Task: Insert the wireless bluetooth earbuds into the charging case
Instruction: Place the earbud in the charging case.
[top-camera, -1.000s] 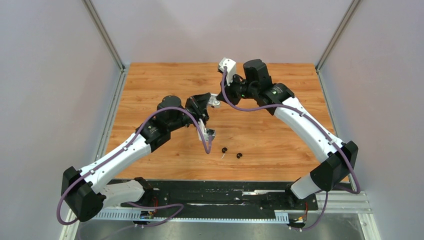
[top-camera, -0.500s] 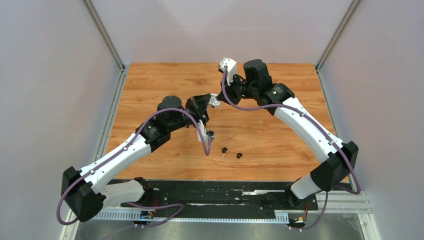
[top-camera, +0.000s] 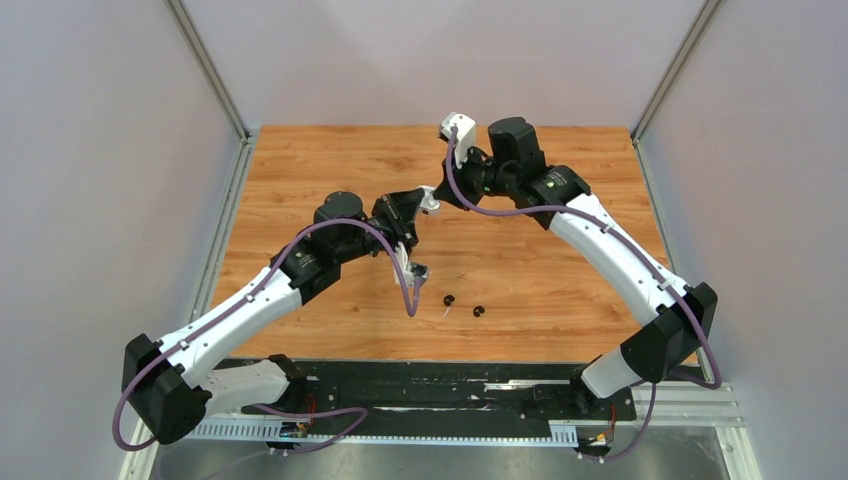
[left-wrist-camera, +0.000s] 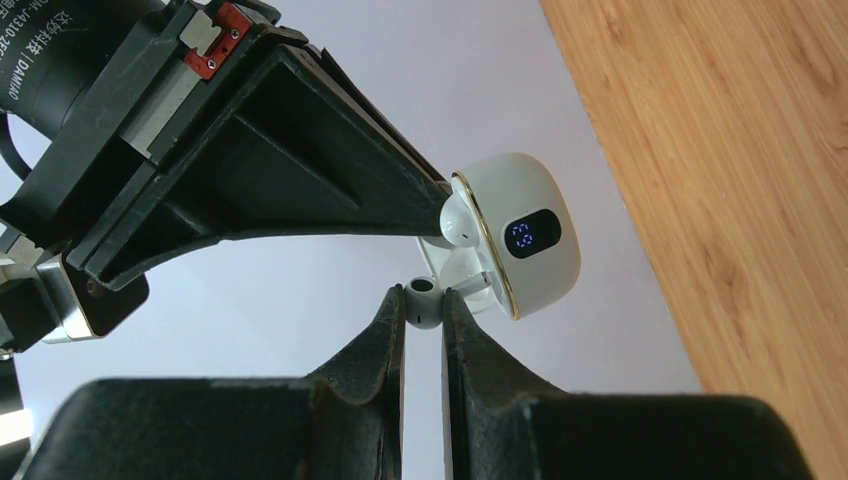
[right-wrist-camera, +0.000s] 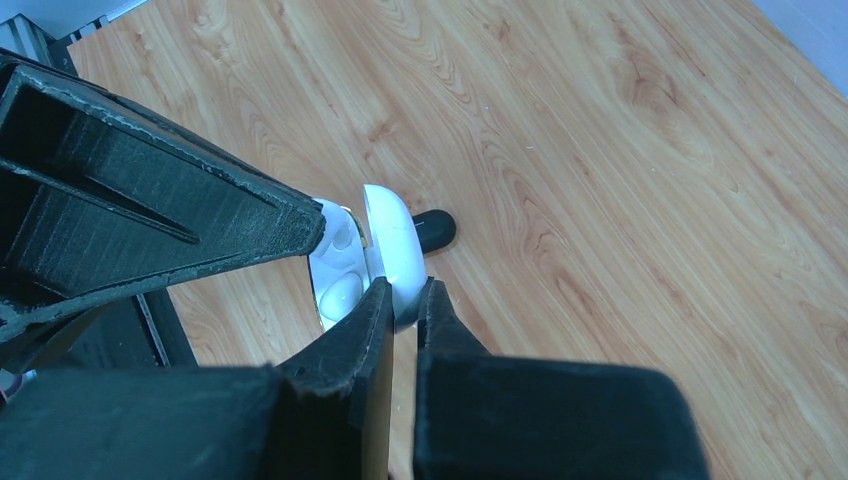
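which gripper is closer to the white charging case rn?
Right. The right gripper is shut on the white charging case itself; the left gripper pinches a white earbud just short of its opening.

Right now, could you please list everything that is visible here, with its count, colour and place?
table: one, brown wood; centre of the top view.
charging case: one, white with lit display, open, held in the air.
white earbuds: two, white; one seated in the case, one pinched at its opening.
black earbuds: two, black; loose on the table near its front edge.
dark object: one, black; on the table, mostly hidden behind the case; unidentifiable.
walls: three, pale grey; around the table.
left gripper: one, black; shut on a white earbud.
right gripper: one, black; shut on the charging case.
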